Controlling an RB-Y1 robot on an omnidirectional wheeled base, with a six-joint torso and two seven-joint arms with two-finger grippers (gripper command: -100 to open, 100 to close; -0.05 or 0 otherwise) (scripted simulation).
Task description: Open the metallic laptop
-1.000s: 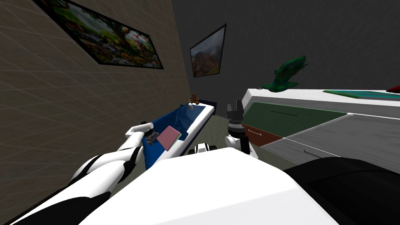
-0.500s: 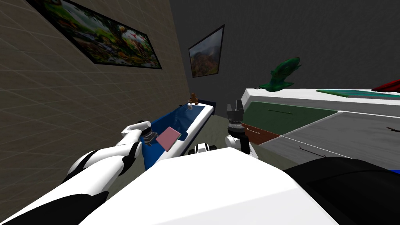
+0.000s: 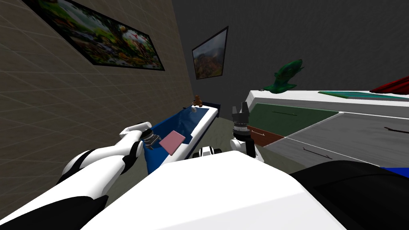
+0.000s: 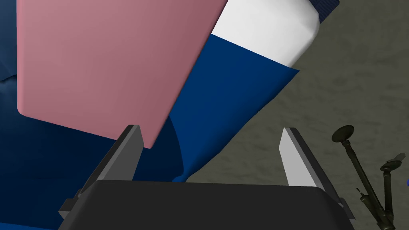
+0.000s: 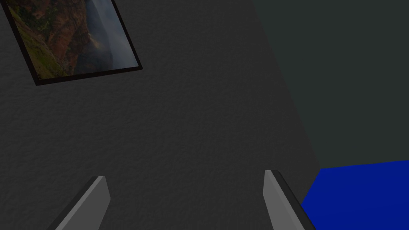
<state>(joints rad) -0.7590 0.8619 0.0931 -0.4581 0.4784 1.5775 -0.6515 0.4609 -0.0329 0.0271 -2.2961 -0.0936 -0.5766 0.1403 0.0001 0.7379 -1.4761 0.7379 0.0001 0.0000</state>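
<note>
The laptop (image 3: 172,141) is drawn as a flat pink slab rather than bare metal. It sits at the near end of a blue bed (image 3: 191,119) with a white rim, against the left wall, and a small teddy bear (image 3: 198,100) is at the bed's far end. The left hand (image 3: 153,140) is just left of the slab. In its wrist view the left hand (image 4: 211,128) is released, its two fingers spread wide and gripping nothing. One fingertip (image 4: 134,131) is right at the near corner of the laptop (image 4: 112,60), though I cannot tell whether it touches. The pink panel appears tilted up off the blue cover of the bed (image 4: 231,88), with a dark shadow under its near edge. I judge that the lid is already partly raised, but the hinge and base are hidden, so the angle cannot be read. What seems left is to bring that edge further up until the lid stands clearly open. The right hand (image 3: 241,108) is held up in the middle, well apart from the bed. Its wrist view shows the right hand (image 5: 183,173) released too, with nothing between the fingers.
</note>
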